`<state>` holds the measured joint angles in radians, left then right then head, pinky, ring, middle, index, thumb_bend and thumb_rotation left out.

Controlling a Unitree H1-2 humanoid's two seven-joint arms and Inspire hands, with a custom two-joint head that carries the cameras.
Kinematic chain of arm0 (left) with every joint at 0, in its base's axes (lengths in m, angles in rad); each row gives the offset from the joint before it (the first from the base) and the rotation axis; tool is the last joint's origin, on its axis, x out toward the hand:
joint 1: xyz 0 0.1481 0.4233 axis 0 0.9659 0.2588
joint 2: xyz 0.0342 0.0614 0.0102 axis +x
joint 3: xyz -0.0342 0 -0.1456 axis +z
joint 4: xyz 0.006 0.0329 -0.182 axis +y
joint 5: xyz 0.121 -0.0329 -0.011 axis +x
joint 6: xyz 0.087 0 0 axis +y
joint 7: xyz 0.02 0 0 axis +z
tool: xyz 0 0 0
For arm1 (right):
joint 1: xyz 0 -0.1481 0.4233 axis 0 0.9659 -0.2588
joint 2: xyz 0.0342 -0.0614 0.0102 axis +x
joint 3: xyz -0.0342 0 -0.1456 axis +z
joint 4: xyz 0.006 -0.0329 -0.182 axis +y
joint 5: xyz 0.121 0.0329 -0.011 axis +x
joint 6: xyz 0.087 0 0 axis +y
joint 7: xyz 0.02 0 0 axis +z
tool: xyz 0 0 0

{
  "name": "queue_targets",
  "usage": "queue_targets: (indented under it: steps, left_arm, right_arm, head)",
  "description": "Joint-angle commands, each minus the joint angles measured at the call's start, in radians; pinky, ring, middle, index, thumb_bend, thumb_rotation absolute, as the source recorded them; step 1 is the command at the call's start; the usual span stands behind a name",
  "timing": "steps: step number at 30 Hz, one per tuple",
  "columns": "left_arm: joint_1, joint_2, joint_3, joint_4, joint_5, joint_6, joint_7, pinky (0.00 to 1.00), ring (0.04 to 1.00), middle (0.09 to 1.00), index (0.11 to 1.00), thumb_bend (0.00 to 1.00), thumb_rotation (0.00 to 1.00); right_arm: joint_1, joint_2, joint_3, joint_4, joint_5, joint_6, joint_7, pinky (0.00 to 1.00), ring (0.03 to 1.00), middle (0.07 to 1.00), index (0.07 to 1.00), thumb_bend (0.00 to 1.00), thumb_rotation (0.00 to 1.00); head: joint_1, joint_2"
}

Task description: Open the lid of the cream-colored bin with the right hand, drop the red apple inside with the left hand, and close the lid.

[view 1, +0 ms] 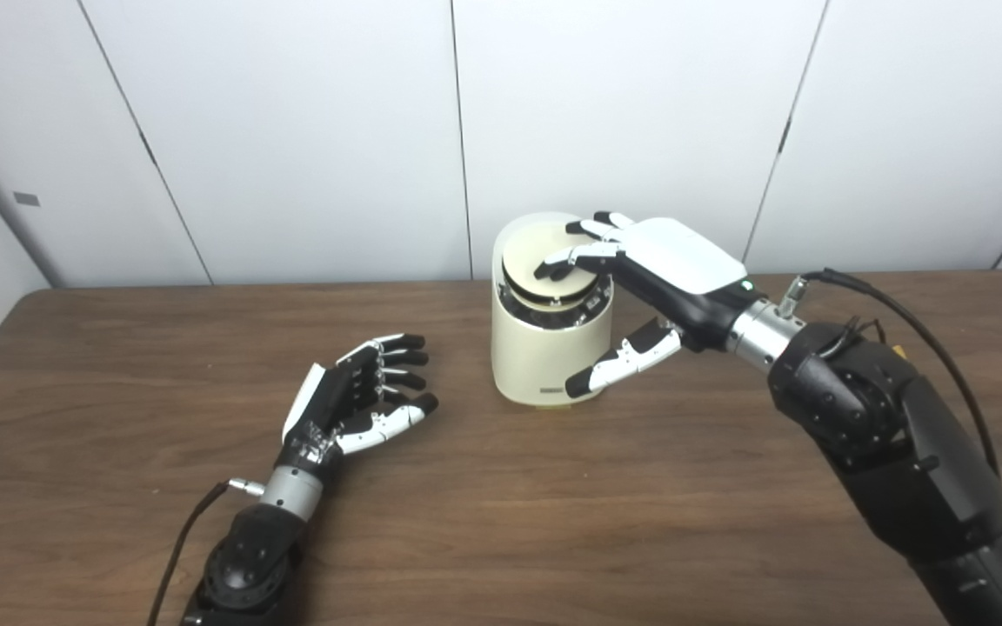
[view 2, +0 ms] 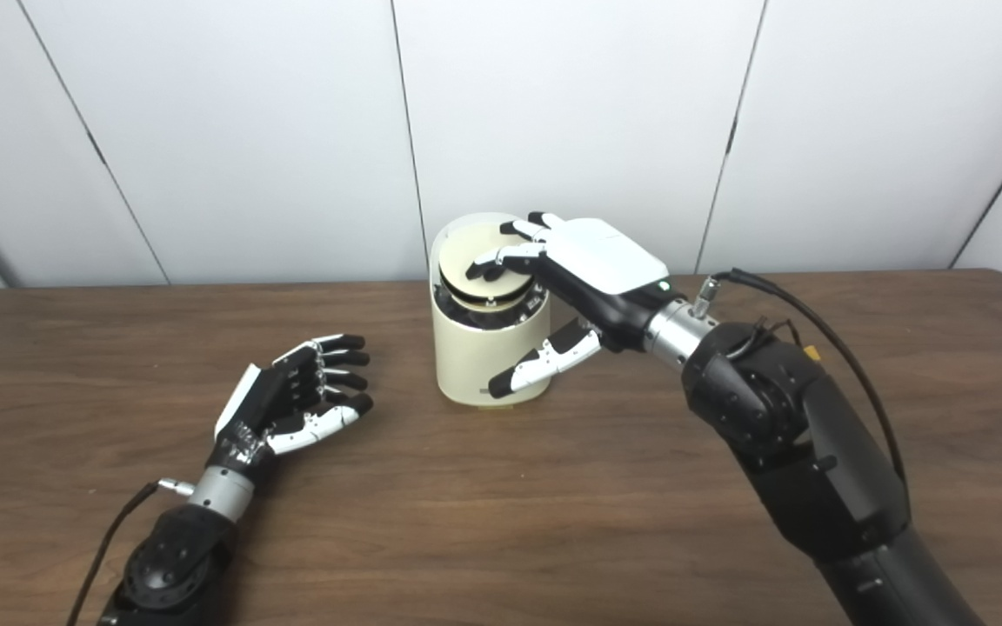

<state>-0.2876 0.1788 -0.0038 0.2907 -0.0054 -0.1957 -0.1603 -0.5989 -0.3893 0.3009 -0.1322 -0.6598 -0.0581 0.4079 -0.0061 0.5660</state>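
The cream-colored bin (view 1: 536, 356) stands upright at the middle of the brown table. Its round lid (view 1: 529, 254) sits tilted in the top opening, with a dark gap showing along its front edge. My right hand (view 1: 675, 269) reaches in from the right. Its fingertips (view 1: 557, 265) rest on top of the lid and its thumb hangs down in front of the bin's wall, and it grips nothing. My left hand (view 1: 362, 391) lies open and empty on the table to the left of the bin, palm turned toward it. No red apple is in view.
The wooden table (view 1: 501, 522) runs across the whole view, with white wall panels behind it. A black cable (view 1: 901, 304) loops from my right wrist over the forearm. Another cable (view 1: 183, 539) trails from my left wrist.
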Motion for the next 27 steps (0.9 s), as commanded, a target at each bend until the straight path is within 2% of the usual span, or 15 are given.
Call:
queue_targets:
  steps: [1,5,12,20,27]
  left_arm:
    - [-0.015,0.007,0.006,-0.026,-0.005,-0.01,0.004,0.53,0.645,0.733,0.775,0.64,0.14]
    - [-0.014,0.009,0.004,-0.026,0.003,-0.011,0.007,0.53,0.643,0.733,0.777,0.63,0.15]
    - [-0.011,0.007,0.006,-0.028,-0.002,-0.01,0.005,0.53,0.639,0.73,0.779,0.64,0.16]
    - [-0.003,0.002,0.006,-0.043,-0.002,0.01,0.01,0.52,0.646,0.736,0.779,0.64,0.16]
    - [0.001,-0.001,0.008,-0.045,-0.003,0.011,0.013,0.51,0.646,0.736,0.781,0.64,0.17]
  right_arm:
    - [-0.027,-0.015,-0.008,-0.03,-0.001,-0.025,-0.01,1.0,0.945,0.755,0.776,0.82,0.58]
    - [-0.023,-0.015,-0.001,-0.023,-0.009,-0.034,-0.014,1.0,0.936,0.753,0.777,0.82,0.56]
    - [-0.029,-0.025,0.025,-0.016,-0.06,-0.048,0.0,1.0,0.942,0.76,0.787,0.81,0.59]
    - [-0.038,-0.039,0.06,-0.009,-0.137,-0.069,0.022,1.0,0.975,0.779,0.796,0.84,0.66]
    - [-0.049,-0.047,0.083,-0.02,-0.174,-0.05,0.091,1.0,0.976,0.777,0.805,0.84,0.71]
  head:
    - [-0.001,0.0]
    - [-0.001,0.0]
    - [0.001,0.0]
    - [0.004,0.005]
    - [0.006,0.009]
